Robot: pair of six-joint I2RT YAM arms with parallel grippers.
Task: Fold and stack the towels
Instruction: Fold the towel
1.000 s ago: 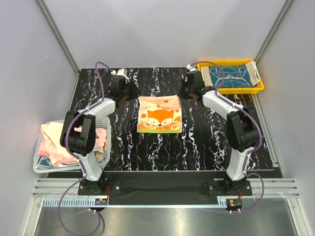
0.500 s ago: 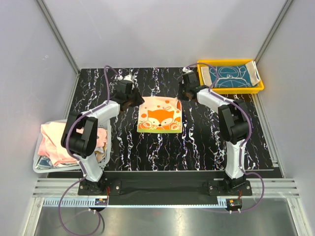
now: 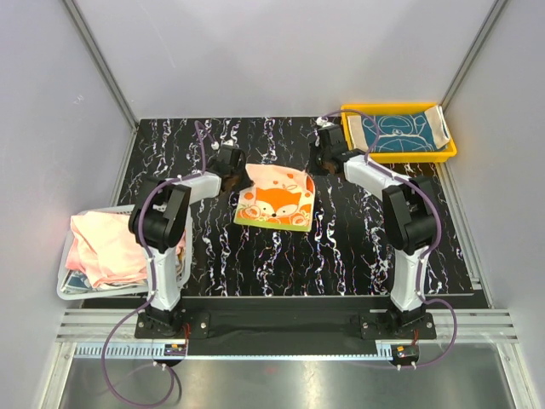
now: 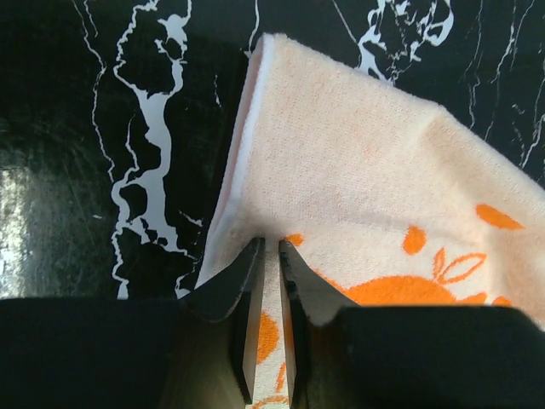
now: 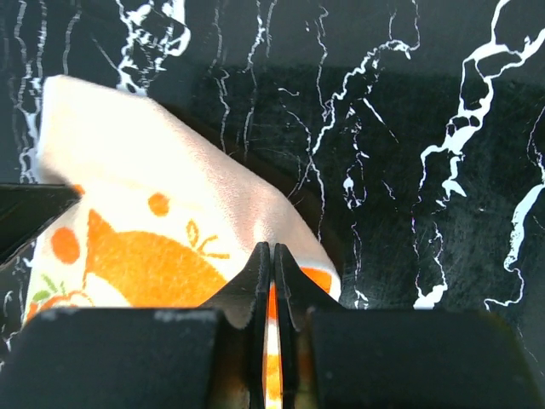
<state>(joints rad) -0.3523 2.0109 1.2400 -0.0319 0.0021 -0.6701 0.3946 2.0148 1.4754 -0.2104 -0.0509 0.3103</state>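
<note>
An orange-and-cream towel (image 3: 274, 198) with a fox print lies in the middle of the black marbled table (image 3: 358, 247). My left gripper (image 3: 235, 175) is slightly open near its far left corner. In the left wrist view the cloth (image 4: 358, 179) lies under the slightly parted jaws of that gripper (image 4: 271, 249). My right gripper (image 3: 317, 167) is shut on the far right corner. The right wrist view shows that gripper (image 5: 272, 252) with the towel (image 5: 145, 247) clamped thinly in it. A teal towel (image 3: 400, 132) lies in the tray, and pink towels (image 3: 106, 247) fill the basket.
The yellow tray (image 3: 451, 152) stands at the back right corner of the table. The white mesh basket (image 3: 64, 285) sits off the table's left edge beside the left arm's base. Grey walls close in the back and both sides.
My left gripper moved right onto the towel's far left corner and came down on it. The towel's far edge has lifted and the towel now lies slightly skewed. The right gripper kept its grip.
</note>
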